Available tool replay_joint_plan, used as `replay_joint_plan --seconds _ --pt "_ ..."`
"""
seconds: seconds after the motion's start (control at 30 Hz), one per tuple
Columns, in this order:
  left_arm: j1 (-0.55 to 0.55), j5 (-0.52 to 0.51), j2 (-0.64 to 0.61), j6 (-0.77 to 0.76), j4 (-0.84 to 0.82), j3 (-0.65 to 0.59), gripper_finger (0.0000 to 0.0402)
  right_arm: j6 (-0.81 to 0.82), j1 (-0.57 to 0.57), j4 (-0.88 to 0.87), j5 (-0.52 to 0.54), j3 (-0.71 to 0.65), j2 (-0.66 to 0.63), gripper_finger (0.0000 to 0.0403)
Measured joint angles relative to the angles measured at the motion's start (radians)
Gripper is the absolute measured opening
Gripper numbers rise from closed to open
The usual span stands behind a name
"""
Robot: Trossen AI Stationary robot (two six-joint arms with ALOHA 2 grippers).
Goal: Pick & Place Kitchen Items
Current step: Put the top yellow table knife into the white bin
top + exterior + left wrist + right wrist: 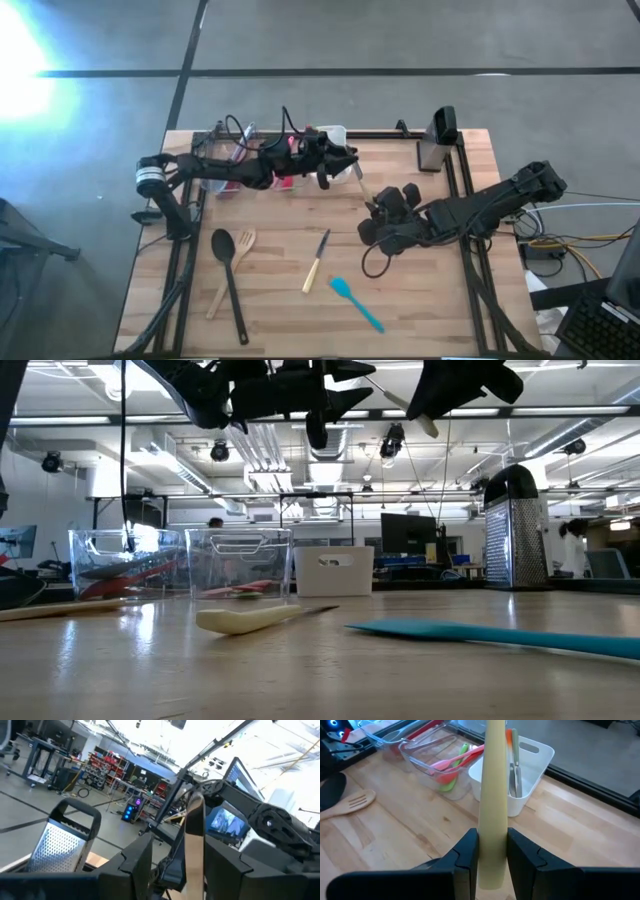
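Observation:
A cream-handled utensil point(358, 181) hangs in the air between my two grippers, high above the table. My right gripper point(378, 208) is shut on its handle. My left gripper point(340, 160) reaches over the bins and is open, with its fingers on either side of the utensil's far end point(195, 835). On the table lie a black spoon point(226, 248), a wooden slotted spatula point(240, 245), a cream-handled knife point(316, 262) and a teal spatula point(356, 302). Red, pink and green utensils point(451, 764) lie in the clear bins. My right gripper pinches the cream handle point(493, 827) between its two fingers point(468, 851). The handle runs on past the fingers toward the bins. The utensil is lifted clear of the table, tilted. My left gripper: the blade passes between its open fingers point(226, 862); whether either finger touches it, I cannot tell.
Clear bins point(228, 160) and a white bin point(338, 135) stand along the far edge, under and behind my left arm. A metal grater point(437, 142) stands at the far right. Bare wood lies near the table's near edge, right of the teal spatula.

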Motion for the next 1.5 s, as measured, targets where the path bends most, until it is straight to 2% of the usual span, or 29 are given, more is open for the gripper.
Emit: replay_joint_plan --seconds 0.23,0.5,0.63,0.8,0.87,1.07,1.5 --pt "0.0 -0.077 0.0 -0.007 -0.103 0.049 0.0163 -0.009 -0.013 0.0 0.0 -0.003 0.0 0.0065" --pt "0.001 -0.083 0.034 -0.001 -0.118 0.071 0.0158 -0.032 -0.034 0.006 -0.013 -0.004 0.026 0.0065" --pt "0.002 -0.083 0.049 0.003 -0.117 0.072 0.0117 -0.03 -0.04 0.002 -0.034 -0.004 0.046 0.0065" --pt "0.003 -0.043 0.048 0.022 -0.11 0.072 0.0023 -0.031 -0.04 -0.009 -0.035 -0.004 0.046 0.0065" --pt "0.002 -0.026 0.046 0.018 -0.099 0.072 0.0011 -0.039 -0.041 -0.015 -0.035 -0.005 0.045 0.0065" --pt "0.004 0.003 0.046 0.011 -0.098 0.072 0.0006 -0.045 -0.054 -0.027 -0.036 -0.005 0.046 0.0062" --pt "0.012 0.052 0.046 0.008 -0.125 0.071 0.0073 -0.037 -0.056 -0.047 -0.032 -0.003 0.04 0.0061"
